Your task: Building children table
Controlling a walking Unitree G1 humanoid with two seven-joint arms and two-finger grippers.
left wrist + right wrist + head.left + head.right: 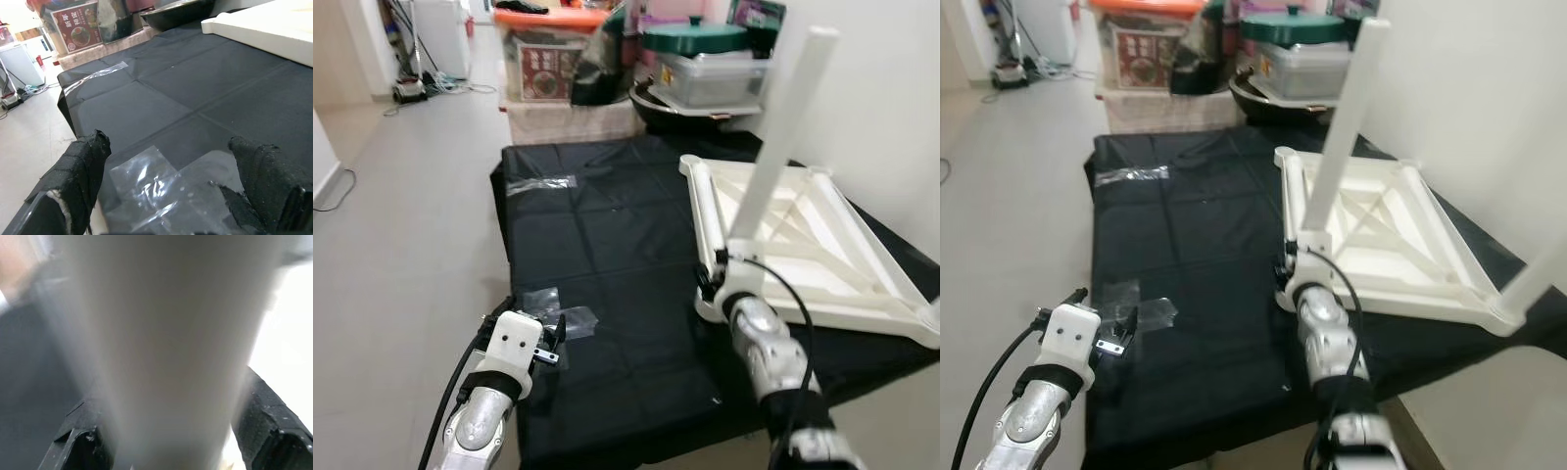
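A white children's table (803, 245) lies upside down on the right side of a black mat (597, 235). One white table leg (783, 127) stands upright at the table's near left corner. My right gripper (713, 279) is open around the base of this leg; in the right wrist view the leg (161, 347) sits between both black fingers (269, 426). A second leg (1533, 274) rises at the table's near right corner. My left gripper (553, 338) hovers open at the mat's near left, just above a crumpled clear plastic bag (156, 191), holding nothing.
Another strip of clear plastic (540, 183) lies at the mat's far left. Behind the mat stand an orange-lidded box (553, 54), a green-lidded container (695, 39) and a black pan (685, 108). A white wall (881, 117) is close on the right. Bare floor (401, 215) runs along the left.
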